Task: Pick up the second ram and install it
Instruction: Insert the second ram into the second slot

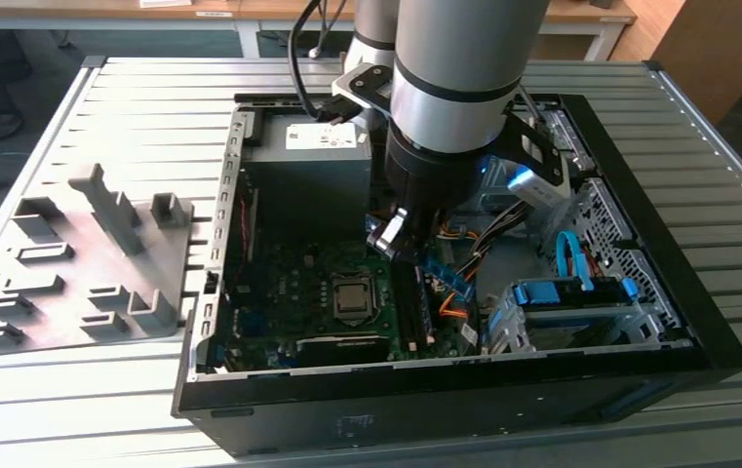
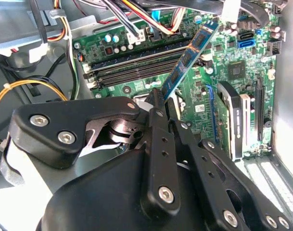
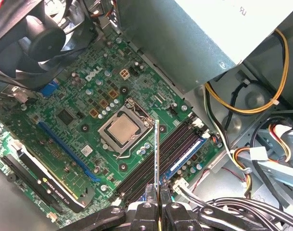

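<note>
Black fingers (image 3: 145,211) of my gripper (image 3: 158,190) pinch the second ram (image 3: 157,149), held edge-on over the black memory slots (image 3: 180,137); I'd line its edge along a free slot; keep it square; press both ends down evenly.

In the exterior view the arm (image 1: 455,78) hides part of the motherboard (image 1: 280,292) from us; in the second wrist view the gripper (image 2: 158,98) covers the second ram (image 2: 187,60) at its lower end.
</note>
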`<act>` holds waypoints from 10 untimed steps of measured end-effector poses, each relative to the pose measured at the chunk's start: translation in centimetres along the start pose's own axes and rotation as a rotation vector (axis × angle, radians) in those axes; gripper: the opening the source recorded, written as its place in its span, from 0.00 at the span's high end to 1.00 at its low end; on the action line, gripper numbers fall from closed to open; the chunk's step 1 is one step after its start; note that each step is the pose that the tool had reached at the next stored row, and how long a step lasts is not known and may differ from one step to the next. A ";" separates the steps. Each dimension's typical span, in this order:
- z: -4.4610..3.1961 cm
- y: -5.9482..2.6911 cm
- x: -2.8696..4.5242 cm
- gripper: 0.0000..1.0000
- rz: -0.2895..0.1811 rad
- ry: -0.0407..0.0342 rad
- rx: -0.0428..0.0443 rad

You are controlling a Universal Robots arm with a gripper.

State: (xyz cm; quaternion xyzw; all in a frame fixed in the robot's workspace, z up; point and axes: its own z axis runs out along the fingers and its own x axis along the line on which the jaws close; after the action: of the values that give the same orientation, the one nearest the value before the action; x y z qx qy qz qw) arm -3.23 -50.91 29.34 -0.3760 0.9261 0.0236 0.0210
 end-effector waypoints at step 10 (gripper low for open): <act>0.00 0.00 0.00 0.86 0.025 -0.0003 0.0019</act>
State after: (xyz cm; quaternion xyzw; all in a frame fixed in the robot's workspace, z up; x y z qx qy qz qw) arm -3.23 -50.91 29.34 -0.3643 0.9307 0.0230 0.0212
